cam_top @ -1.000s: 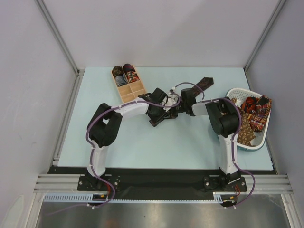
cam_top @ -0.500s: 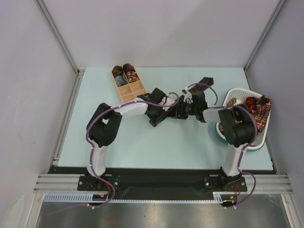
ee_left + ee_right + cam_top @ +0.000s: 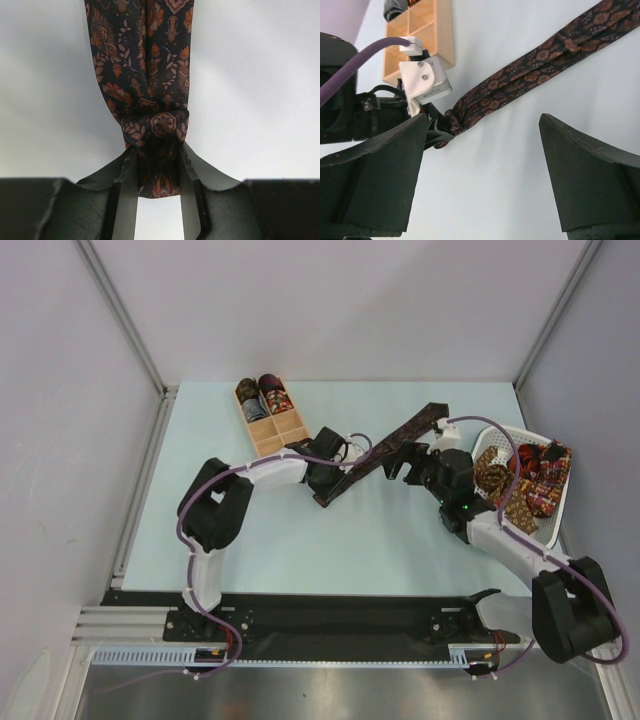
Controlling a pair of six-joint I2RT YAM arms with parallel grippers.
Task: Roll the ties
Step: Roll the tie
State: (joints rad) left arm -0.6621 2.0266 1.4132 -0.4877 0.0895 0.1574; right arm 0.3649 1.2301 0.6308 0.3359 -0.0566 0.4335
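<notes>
Centre of the top view: the left gripper [image 3: 336,483] has its jaws clamped on the bunched narrow end of a dark maroon tie [image 3: 395,444] patterned in orange. The rest of the tie lies stretched across the pale blue surface [image 3: 300,560], running diagonally toward the upper right, its pointed far end near the white basket [image 3: 497,433]. The left wrist view shows the fabric gathered into a knot-like fold just above the two fingers. Beside the tie's middle, on its lower right, the right gripper [image 3: 411,467] hovers with jaws spread wide, holding nothing. At upper left, four rolled ties [image 3: 270,388] sit in the far compartments of the wooden box [image 3: 288,428]. More ties [image 3: 535,485] are heaped in the basket.
</notes>
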